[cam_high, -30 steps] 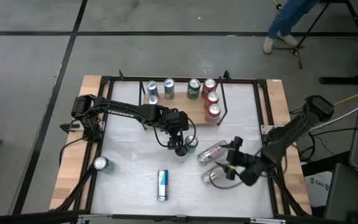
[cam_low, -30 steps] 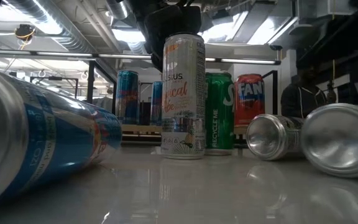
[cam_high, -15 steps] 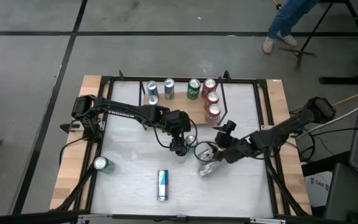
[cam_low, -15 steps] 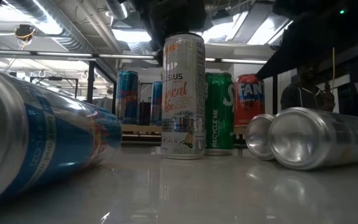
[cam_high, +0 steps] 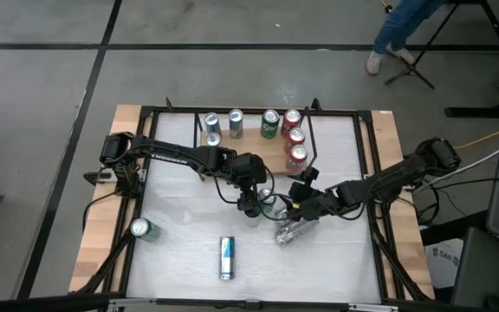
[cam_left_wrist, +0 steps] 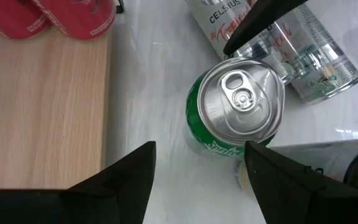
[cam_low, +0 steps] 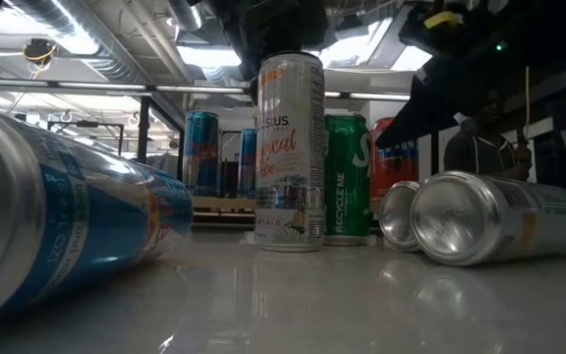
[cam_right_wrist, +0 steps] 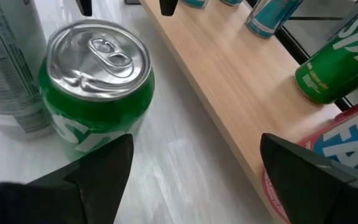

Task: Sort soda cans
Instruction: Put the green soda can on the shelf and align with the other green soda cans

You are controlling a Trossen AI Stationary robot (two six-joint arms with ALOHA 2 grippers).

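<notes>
White table point(cam_high: 180, 234), near edge roomy: blue can point(cam_high: 226, 257) lying, green can point(cam_high: 141, 229) far left. Mid-table it's tight: left gripper point(cam_high: 251, 206) parted over a short green can point(cam_low: 290, 147), right gripper point(cam_high: 294, 198) wide, empty, beside green can point(cam_right_wrist: 96, 87). Far board point(cam_high: 258, 154) holds sorted cans point(cam_high: 294, 137).

Glossy white tabletop point(cam_high: 180, 234) mirrors the metal soda cans point(cam_low: 288, 147), their brushed silver lids point(cam_left_wrist: 241, 102) dented and shiny, their printed bodies slick. A pale, matt wooden board point(cam_right_wrist: 241, 93) shows fine grain. Each arm's matt black claw fingers point(cam_left_wrist: 126, 180) look like hard plastic.
</notes>
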